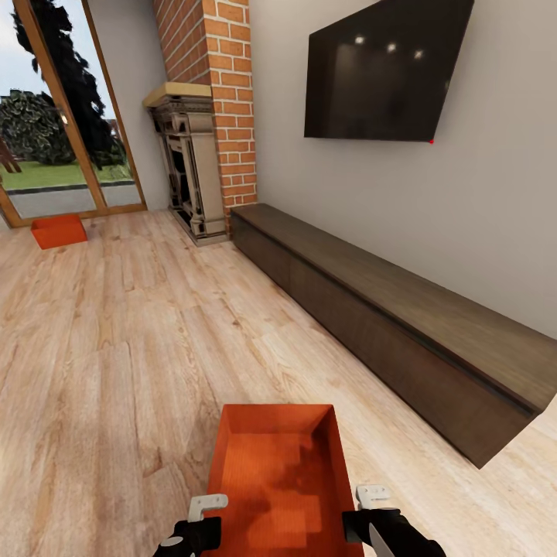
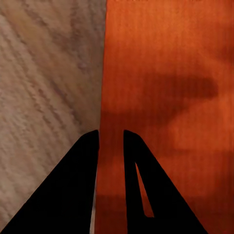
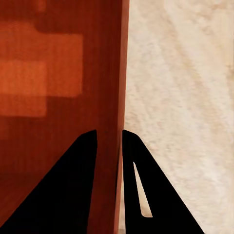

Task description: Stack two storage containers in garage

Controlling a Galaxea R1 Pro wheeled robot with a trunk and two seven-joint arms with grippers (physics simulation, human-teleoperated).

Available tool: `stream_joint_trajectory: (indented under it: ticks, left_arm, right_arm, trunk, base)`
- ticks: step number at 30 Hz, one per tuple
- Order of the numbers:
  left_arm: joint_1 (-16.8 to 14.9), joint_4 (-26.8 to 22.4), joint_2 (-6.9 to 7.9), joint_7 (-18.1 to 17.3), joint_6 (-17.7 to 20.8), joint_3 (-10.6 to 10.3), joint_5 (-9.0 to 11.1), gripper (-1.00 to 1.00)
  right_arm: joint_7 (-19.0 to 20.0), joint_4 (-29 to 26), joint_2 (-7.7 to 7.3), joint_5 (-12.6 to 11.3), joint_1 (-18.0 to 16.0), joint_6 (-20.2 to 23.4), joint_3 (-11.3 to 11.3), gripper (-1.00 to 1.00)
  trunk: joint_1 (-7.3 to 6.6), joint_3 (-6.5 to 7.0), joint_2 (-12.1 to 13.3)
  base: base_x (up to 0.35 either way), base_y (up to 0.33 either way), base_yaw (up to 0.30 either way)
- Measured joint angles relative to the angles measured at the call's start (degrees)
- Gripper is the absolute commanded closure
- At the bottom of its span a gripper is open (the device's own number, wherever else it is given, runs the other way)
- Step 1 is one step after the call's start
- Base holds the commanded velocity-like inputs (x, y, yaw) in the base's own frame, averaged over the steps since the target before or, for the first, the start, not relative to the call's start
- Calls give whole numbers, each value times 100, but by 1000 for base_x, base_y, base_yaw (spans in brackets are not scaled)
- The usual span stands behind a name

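Above light wood plank floor, left gripper and right gripper each clamp a wall of the near storage container; second container lies by the glass door.

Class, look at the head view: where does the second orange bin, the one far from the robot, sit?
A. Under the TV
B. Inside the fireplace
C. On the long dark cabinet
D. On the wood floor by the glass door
D: the far bin rests on the plank floor beside the glass door.
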Motion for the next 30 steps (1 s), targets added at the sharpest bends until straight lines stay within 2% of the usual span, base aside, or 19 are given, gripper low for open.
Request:
stream_joint_trajectory:
  ticks: [7,11,23,27,30]
  left_arm:
    - [0,-1,1,2,-1,5,-3,100]
    - [0,-2,1,3,-1,5,-9,100]
    - [-1,-15,-1,-7,-1,17,-24,100]
    - [-1,-28,-1,-8,0,11,-33,100]
    - [-1,-31,0,-7,0,8,-33,100]
  right_arm:
    - [19,-4,0,14,0,0,2,100]
    - [22,-4,-1,18,0,0,5,100]
    - [28,-16,-8,0,1,-10,23,100]
    - [29,2,-8,-11,3,-53,20,100]
    - [29,2,-8,-12,3,-56,19,100]
  trunk:
    - [0,0,0]
    - [-11,88,5]
    - [-273,304,485]
    - [-274,304,487]
    - [-339,358,605]
  base:
    - [0,0,0]
    - [0,0,0]
    - [0,0,0]
    - [0,0,0]
    - [0,0,0]
